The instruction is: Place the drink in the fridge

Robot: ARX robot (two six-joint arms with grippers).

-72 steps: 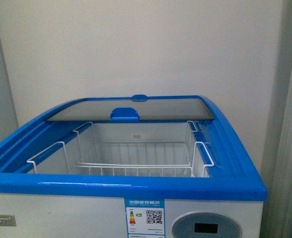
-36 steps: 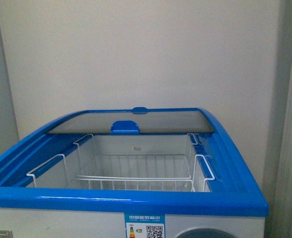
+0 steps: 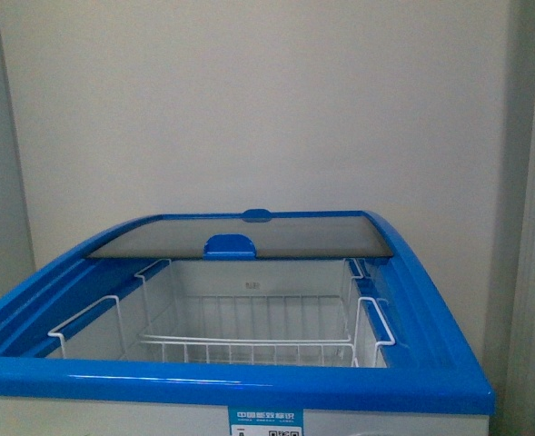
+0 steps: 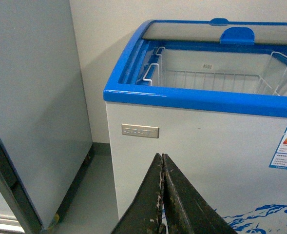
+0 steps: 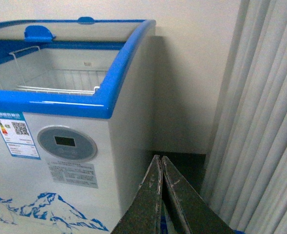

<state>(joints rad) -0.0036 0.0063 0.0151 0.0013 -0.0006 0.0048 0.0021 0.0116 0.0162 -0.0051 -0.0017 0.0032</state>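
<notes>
The fridge [image 3: 249, 386] stands straight ahead of the robot against a pale wall, its lid already slid to the back so the cavity is open. No drink shows in any view, and neither arm appears in the front view. Judging from this, the step in hand is the approach to the open chest, with nothing yet carried over the rim; whether a drink waits somewhere out of frame cannot be told.

The left tool [image 4: 162, 161] is clenched, its two dark fingers pressed together with nothing between them, and it hangs low in front of the fridge's white front panel, below the blue rim. The right tool [image 5: 161, 163] is likewise clenched and empty, low beside the fridge's right front corner, near a pale pleated curtain [image 5: 265, 122].

The next move probably calls for fetching a drink first, since both tools are bare, then lifting it clear of the blue rim and lowering it into the wire basket [image 3: 249, 341].

The fridge is a white chest with a glossy blue top rim, a curved glass lid [image 3: 240, 234] with a blue handle [image 3: 230, 244] parked at the rear, white wire baskets inside, an energy label, a round display panel [image 5: 66, 143] and a blue mountain graphic low on the front. A tall grey cabinet [image 4: 31, 107] stands just beside it on the robot's left
</notes>
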